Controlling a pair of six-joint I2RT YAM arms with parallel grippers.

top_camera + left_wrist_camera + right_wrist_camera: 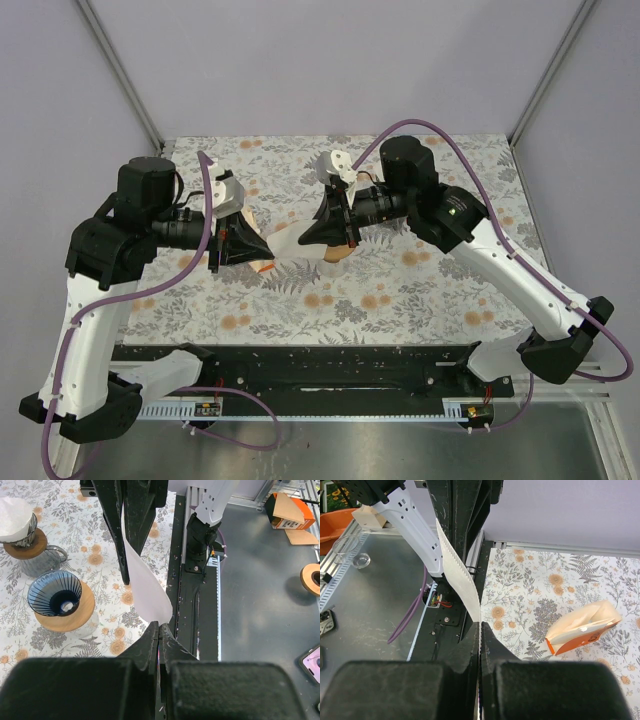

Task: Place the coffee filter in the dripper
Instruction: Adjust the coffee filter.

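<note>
Coffee filter (145,587): thin white paper, crimped along 1 edge, hanging in the air between the 2 arms above the floral cloth (107,625). Clamped at its lower tip by the left gripper (159,627), fingers squeezed tight on the paper; pinched at the other end by the right gripper (480,627), equally closed on it. Further off on the cloth, the dripper (54,592), a ribbed blue glass cone in a round wooden collar (82,610). Beyond, a second dripper (17,522) lined with white paper, over a glass server (42,560). In the right wrist view, an orange box (582,630) lying on its side, pale filters inside.
</note>
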